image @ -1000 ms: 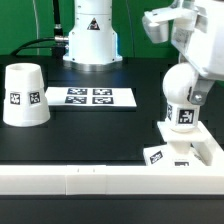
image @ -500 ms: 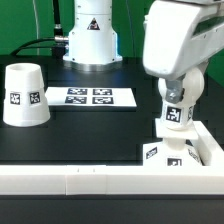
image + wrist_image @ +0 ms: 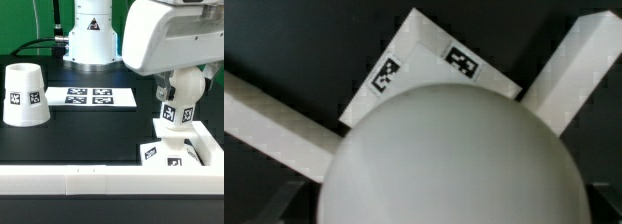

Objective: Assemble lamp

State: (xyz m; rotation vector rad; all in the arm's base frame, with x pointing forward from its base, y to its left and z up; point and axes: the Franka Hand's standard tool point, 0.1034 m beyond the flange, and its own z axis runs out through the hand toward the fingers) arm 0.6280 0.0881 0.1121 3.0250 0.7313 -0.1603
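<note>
The white ball-headed bulb [image 3: 179, 108], with a tag on its side, stands upright on the blocky square base [image 3: 168, 154] at the exterior view's right. My gripper [image 3: 184, 90] is shut on the bulb's round head from above, under the big white wrist. In the wrist view the bulb [image 3: 446, 155] fills most of the picture, my fingers show at its two sides, and the base's tagged corner [image 3: 416, 62] shows beyond it. The tapered shade [image 3: 22, 96] stands mouth down at the exterior view's left, far from my gripper.
The long white rail [image 3: 90, 181] runs along the front edge and turns up beside the base; its arms also show in the wrist view [image 3: 267, 110]. The marker board [image 3: 90, 97] lies flat at the back middle. The arm's white pedestal [image 3: 90, 40] stands behind it.
The wrist has swung round above the bulb and now covers more of the exterior view's upper right. The bulb still sits on the base.
</note>
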